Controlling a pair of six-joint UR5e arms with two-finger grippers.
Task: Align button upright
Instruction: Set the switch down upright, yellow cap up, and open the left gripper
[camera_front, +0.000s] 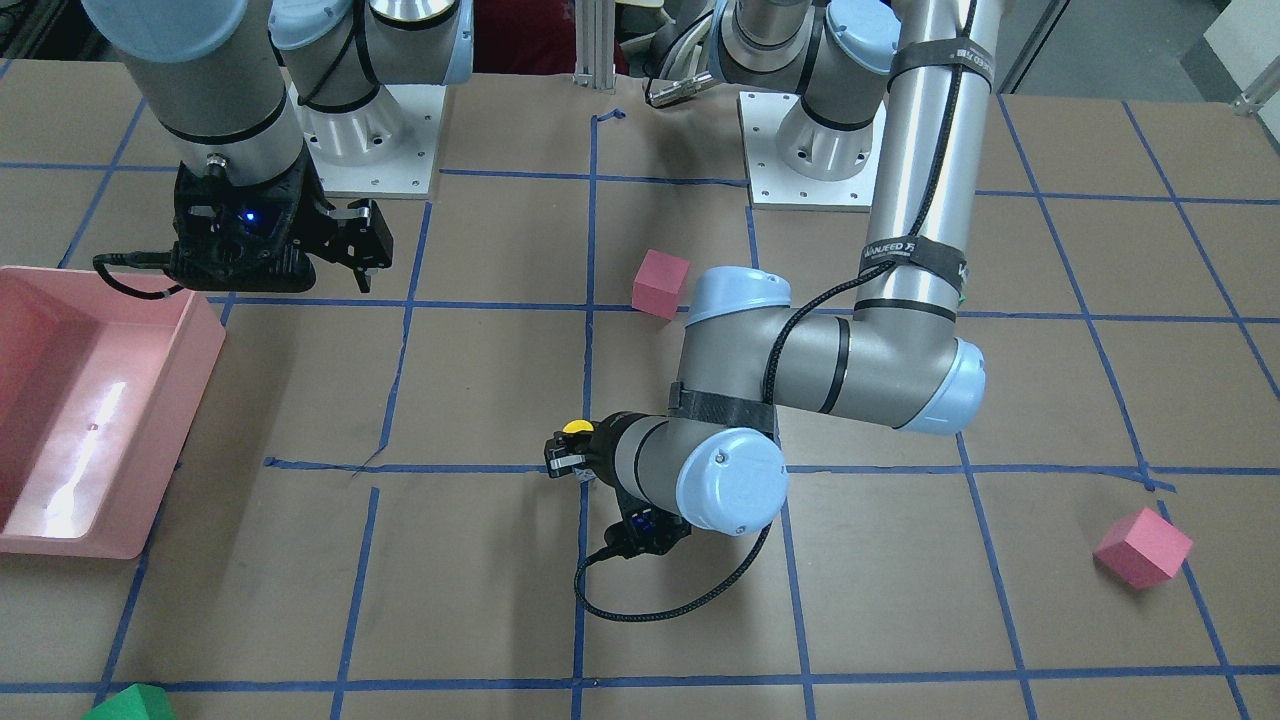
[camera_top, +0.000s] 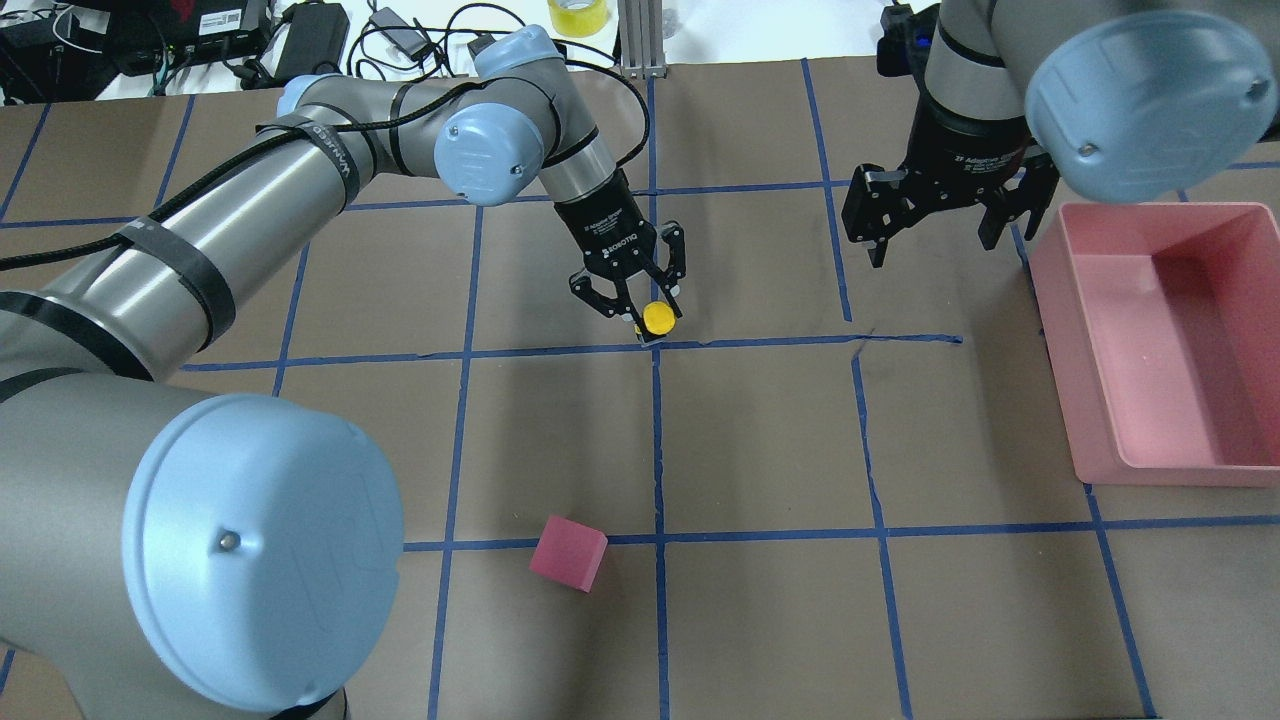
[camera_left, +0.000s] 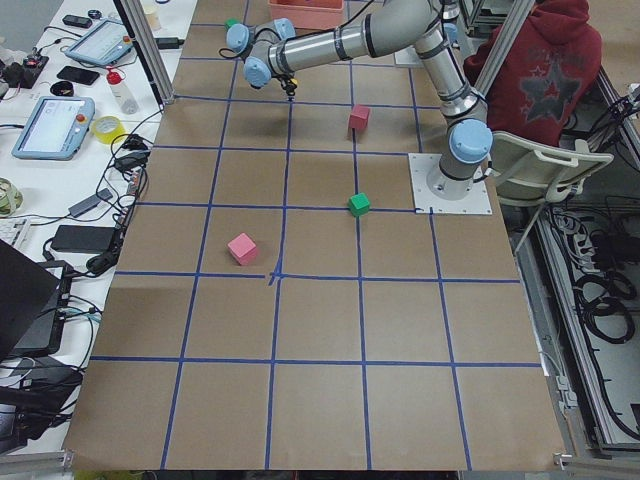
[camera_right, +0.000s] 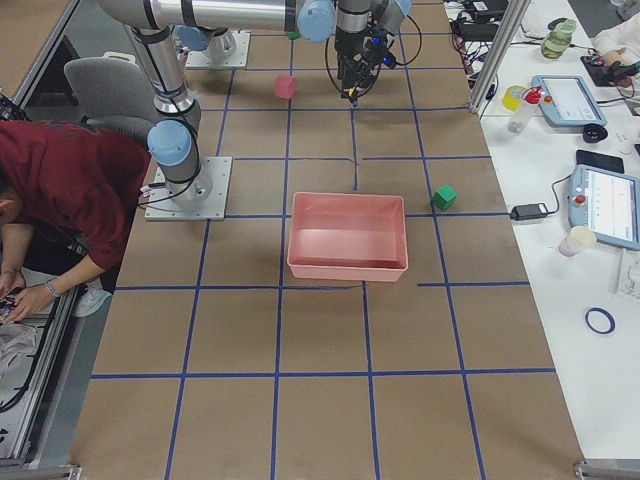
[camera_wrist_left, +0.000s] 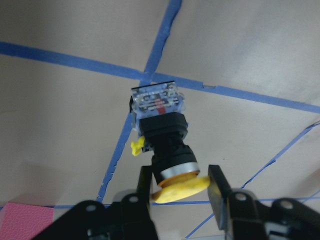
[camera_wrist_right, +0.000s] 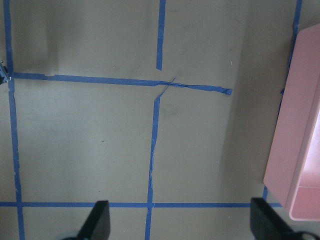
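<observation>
The button (camera_wrist_left: 165, 135) stands on its grey square base at a blue tape crossing, with its black body up and its yellow cap (camera_top: 657, 318) on top. The cap also shows in the front-facing view (camera_front: 575, 428). My left gripper (camera_wrist_left: 180, 187) reaches down over the button, and its two fingers press the sides of the yellow cap. In the overhead view the left gripper (camera_top: 655, 310) is at the table's middle. My right gripper (camera_top: 935, 225) hangs open and empty above the table, beside the pink bin. Its fingers (camera_wrist_right: 100, 222) are spread wide apart.
A pink bin (camera_top: 1060, 330) sits on the robot's right side, also in the front-facing view (camera_front: 200, 340). One pink cube (camera_top: 568, 553) lies near the robot, another (camera_front: 1143, 546) far to the robot's left. A green cube (camera_front: 130, 703) is near the table's far edge.
</observation>
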